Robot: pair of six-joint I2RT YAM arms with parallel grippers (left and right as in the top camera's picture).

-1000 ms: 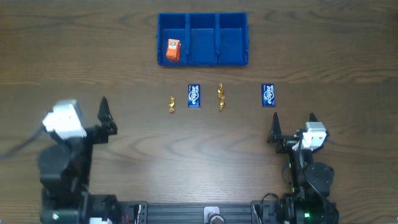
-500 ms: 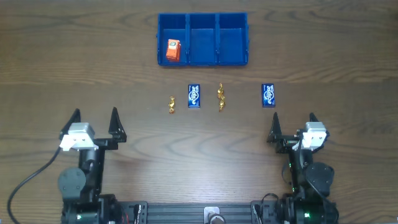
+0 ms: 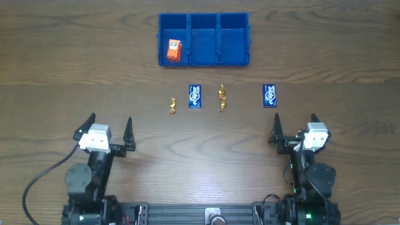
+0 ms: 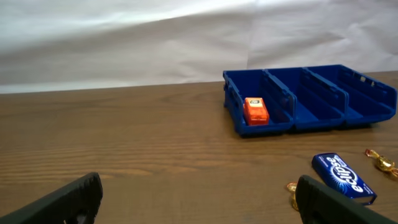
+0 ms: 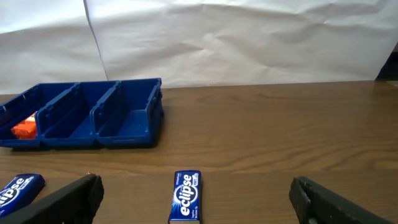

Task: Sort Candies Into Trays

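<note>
Both arms at the near edge of the bench, candies in a row short of the tray.

The left end effector (image 3: 110, 119) and the right end effector (image 3: 294, 117) each have their fingers spread apart, holding nothing, above the brown wooden bench (image 3: 75, 62). At the far side sits a blue plastic three-compartment tray (image 3: 189, 37); a small orange candy box (image 3: 174, 50) with a pale label, too small to read, lies in its leftmost compartment. Nearer the arms, from left to right, lie a gold-wrapped candy (image 3: 173, 104), a flat blue pack with white lettering (image 3: 195, 96), a small gold-wrapped cluster (image 3: 221, 98) and, well apart to the right, a second flat blue pack (image 3: 269, 95).
</note>
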